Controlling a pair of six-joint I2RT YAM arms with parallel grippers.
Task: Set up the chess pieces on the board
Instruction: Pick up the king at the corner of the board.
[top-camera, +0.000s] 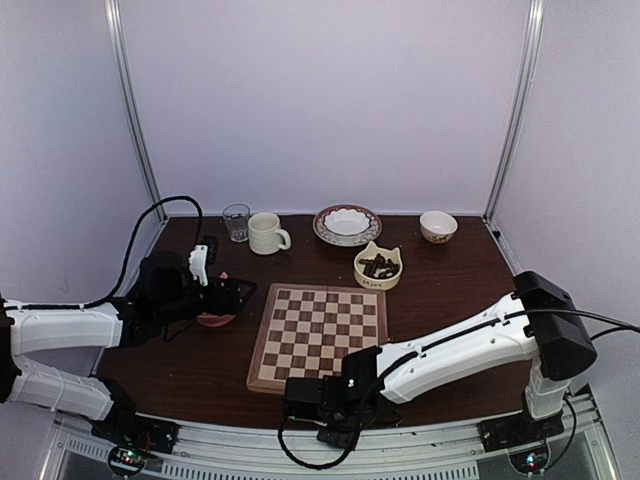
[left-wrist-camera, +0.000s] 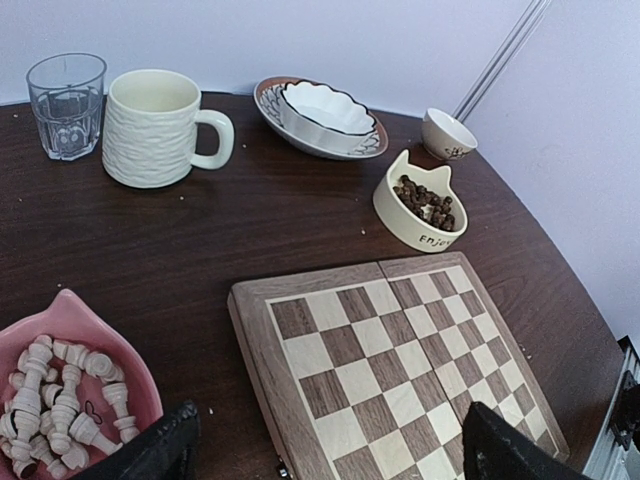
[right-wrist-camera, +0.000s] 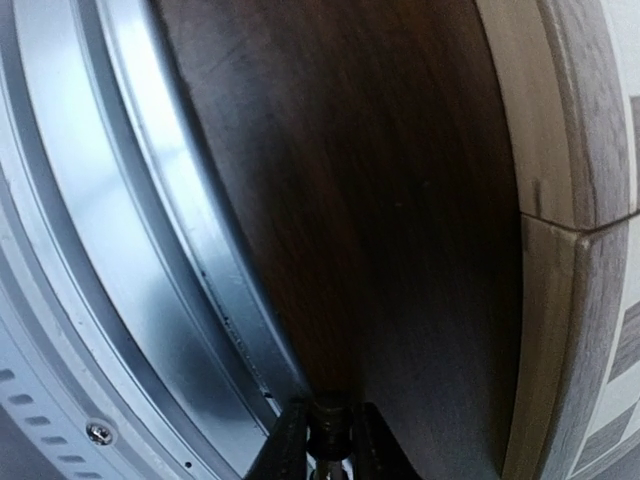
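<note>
Top view: dark wood surface (top-camera: 450, 300), pale walls, metal corner posts (top-camera: 512, 110). Board (top-camera: 320, 335) mid-surface. Behind it: glass (top-camera: 237, 221), mug (top-camera: 266, 233), plate (top-camera: 322, 232) bearing white bowl (top-camera: 347, 220), small bowl (top-camera: 438, 226); cream cat bowl (top-camera: 372, 282) holding dark chess pieces (top-camera: 378, 265).
Left wrist: left pincer (left-wrist-camera: 320, 455) wide apart; pink bowl (left-wrist-camera: 120, 345) holds pale chess pieces (left-wrist-camera: 60, 400).
Right wrist: right pincer (right-wrist-camera: 328, 445) clamped on one dark piece (right-wrist-camera: 328, 418), above bare surface between board's edge and metal rail (right-wrist-camera: 120, 200).

Small dark piece (right-wrist-camera: 329, 428) in the right claw (right-wrist-camera: 328, 410), half below the bottom edge, kind unclear through blur.
</note>
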